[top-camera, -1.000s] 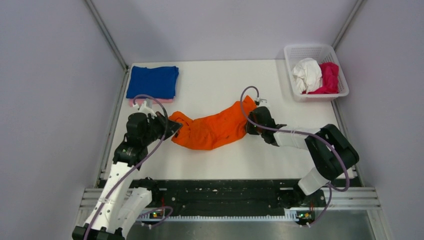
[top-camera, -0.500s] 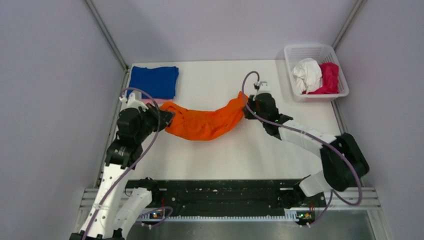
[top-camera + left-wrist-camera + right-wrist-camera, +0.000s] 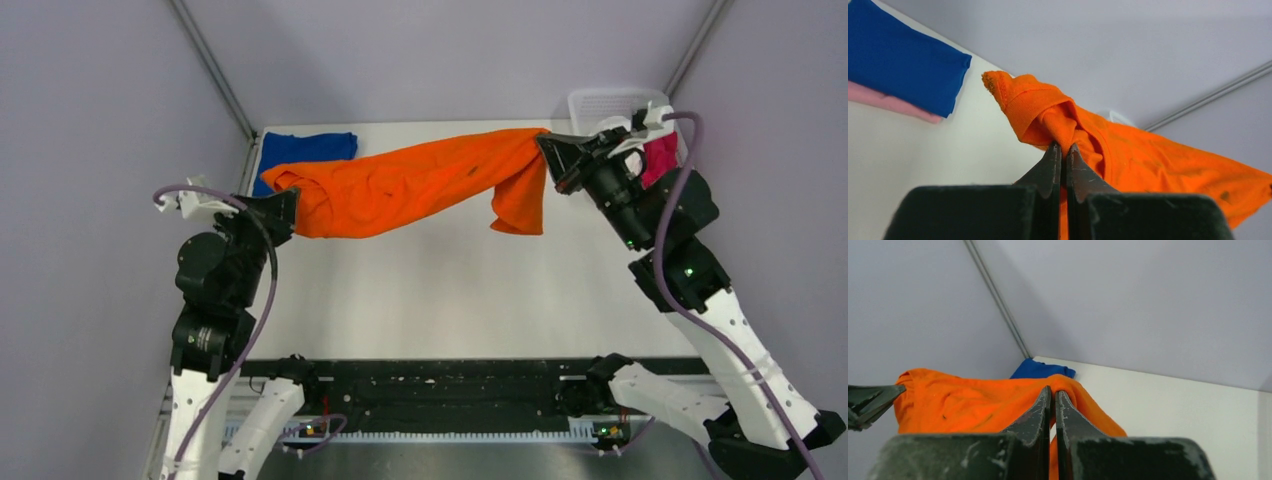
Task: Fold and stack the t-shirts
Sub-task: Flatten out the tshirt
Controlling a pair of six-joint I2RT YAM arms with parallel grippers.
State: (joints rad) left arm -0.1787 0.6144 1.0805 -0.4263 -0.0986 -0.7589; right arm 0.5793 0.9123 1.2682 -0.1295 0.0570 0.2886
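The bright orange t-shirt (image 3: 400, 186) hangs stretched in the air above the table between my two grippers. My left gripper (image 3: 283, 205) is shut on its left end, seen in the left wrist view (image 3: 1063, 146). My right gripper (image 3: 548, 146) is shut on its right end, seen in the right wrist view (image 3: 1053, 390), with a flap hanging below. The folded royal blue t-shirt (image 3: 300, 150) lies at the back left corner on the pale pink t-shirt (image 3: 888, 102). The white t-shirt (image 3: 612, 132) and magenta t-shirt (image 3: 660, 157) show behind my right arm.
The white lattice basket (image 3: 600, 100) stands at the back right, mostly behind my right arm. Grey walls close in the left, right and back sides. The white table (image 3: 450, 290) lies beneath the lifted shirt.
Both grippers have risen and spread apart, lifting the orange t-shirt off the table and stretching it out. The left went left, the right went up to the back right.
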